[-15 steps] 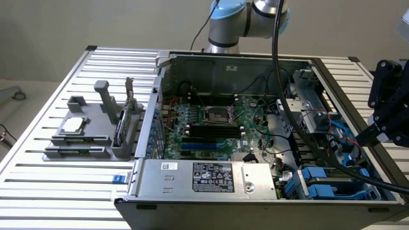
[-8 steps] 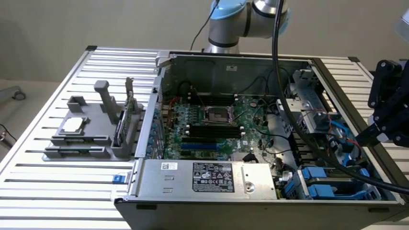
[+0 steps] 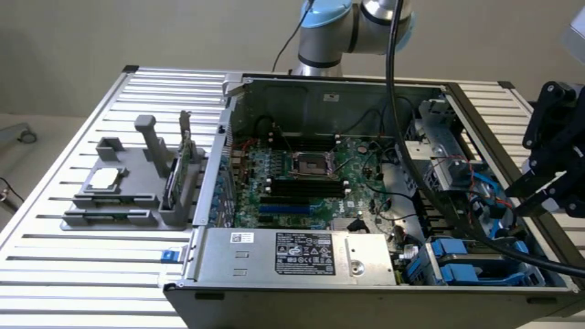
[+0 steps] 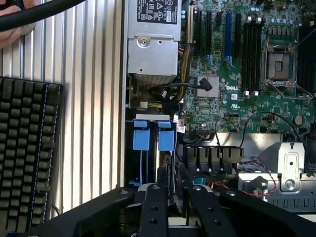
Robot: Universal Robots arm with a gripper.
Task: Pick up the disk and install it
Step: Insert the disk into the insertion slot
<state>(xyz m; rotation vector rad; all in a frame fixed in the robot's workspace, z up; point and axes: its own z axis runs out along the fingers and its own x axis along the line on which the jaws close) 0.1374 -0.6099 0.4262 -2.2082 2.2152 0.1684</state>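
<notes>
My gripper [image 4: 172,170] hangs over the drive bay at the front corner of the open computer case [image 3: 210,205], its two black fingers [image 4: 157,197] a little apart with nothing gripped between them. Directly under them two blue carriers stand side by side in the bay, seen edge-on. The one in line with my fingers [image 4: 165,140] looks like the disk; its label is hidden. In the exterior view the gripper [image 3: 538,197] is raised at the case's right wall, above the blue carriers [image 3: 457,257].
A power supply [image 3: 292,255] fills the case's front, with the motherboard [image 3: 311,171] behind it. A grey fixture [image 3: 128,199] holding a small chip stands on the slatted table at the exterior view's left. A black keyboard [image 4: 27,153] lies beside the case. A thick black cable [image 3: 402,137] drapes across the case.
</notes>
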